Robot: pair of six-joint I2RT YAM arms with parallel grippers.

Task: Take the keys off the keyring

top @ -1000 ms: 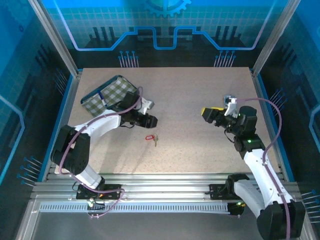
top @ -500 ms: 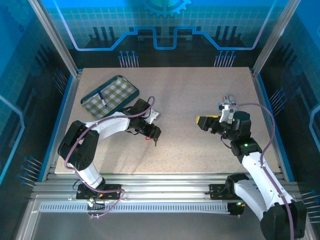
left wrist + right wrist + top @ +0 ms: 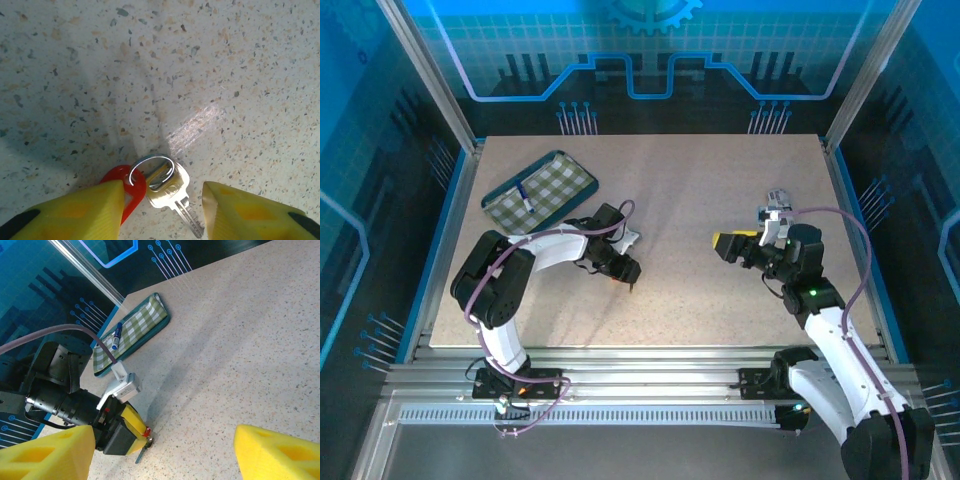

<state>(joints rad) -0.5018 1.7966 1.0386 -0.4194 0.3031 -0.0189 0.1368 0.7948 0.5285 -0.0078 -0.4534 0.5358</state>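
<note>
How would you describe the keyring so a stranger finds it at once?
On the speckled table, look left of centre, where the left gripper points down. Between its yellow fingers lies the keyring: the only bright red tag, on a thin ring with a silver key.

One small silver key (image 3: 170, 194) lies flat on the speckled tabletop (image 3: 225, 75), left of centre and toward the near side. Its rounded head is still threaded on the keyring (image 3: 133, 189), a bright red plastic tag on a thin metal ring (image 3: 151, 157). The toothed blade points away from the ring. The tag lies flat just beside the key's head, partly covered.
</note>
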